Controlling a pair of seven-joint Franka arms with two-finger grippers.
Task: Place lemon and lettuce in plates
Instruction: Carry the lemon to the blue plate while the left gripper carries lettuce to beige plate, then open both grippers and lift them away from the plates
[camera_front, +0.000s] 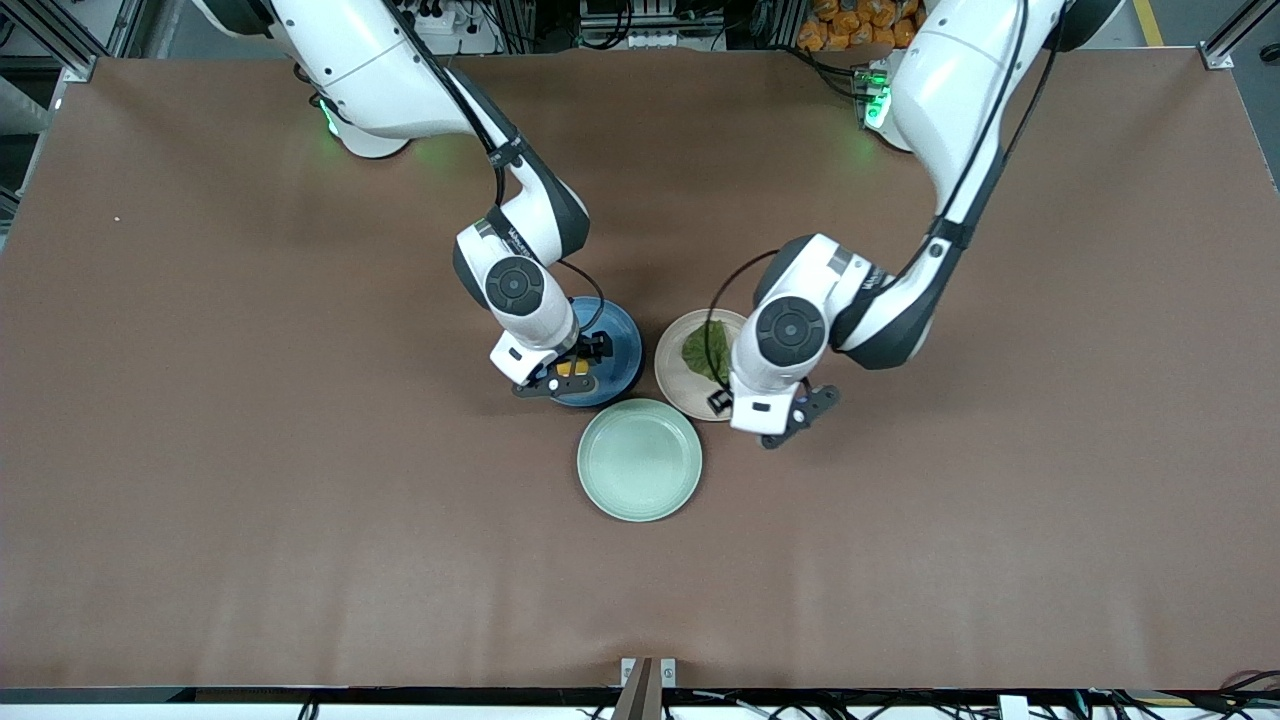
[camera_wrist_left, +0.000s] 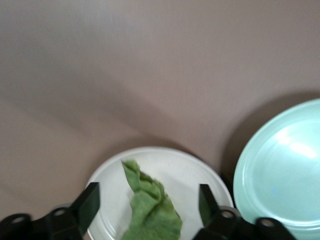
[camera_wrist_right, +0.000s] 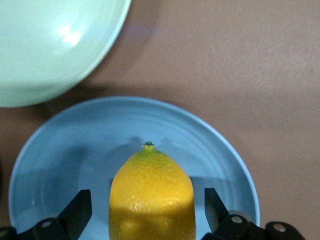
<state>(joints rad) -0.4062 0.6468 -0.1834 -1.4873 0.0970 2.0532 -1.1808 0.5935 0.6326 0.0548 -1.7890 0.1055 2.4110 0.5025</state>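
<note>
The lemon (camera_front: 572, 368) lies in the blue plate (camera_front: 620, 345). My right gripper (camera_front: 580, 360) is low over that plate, open, with a finger on each side of the lemon (camera_wrist_right: 150, 195) and a gap at both sides. In the right wrist view the blue plate (camera_wrist_right: 60, 160) lies under the right gripper (camera_wrist_right: 147, 207). The lettuce (camera_front: 703, 350) lies crumpled in the beige-pink plate (camera_front: 675, 370). My left gripper (camera_front: 722, 398) is open well above it. The left wrist view shows the lettuce (camera_wrist_left: 150, 205) on the plate (camera_wrist_left: 195, 170), between the spread fingers of the left gripper (camera_wrist_left: 145, 200).
A pale mint-green plate (camera_front: 640, 460) stands empty on the brown table, nearer to the front camera than the other two and close to both. It also shows in the left wrist view (camera_wrist_left: 280, 170) and the right wrist view (camera_wrist_right: 50, 45).
</note>
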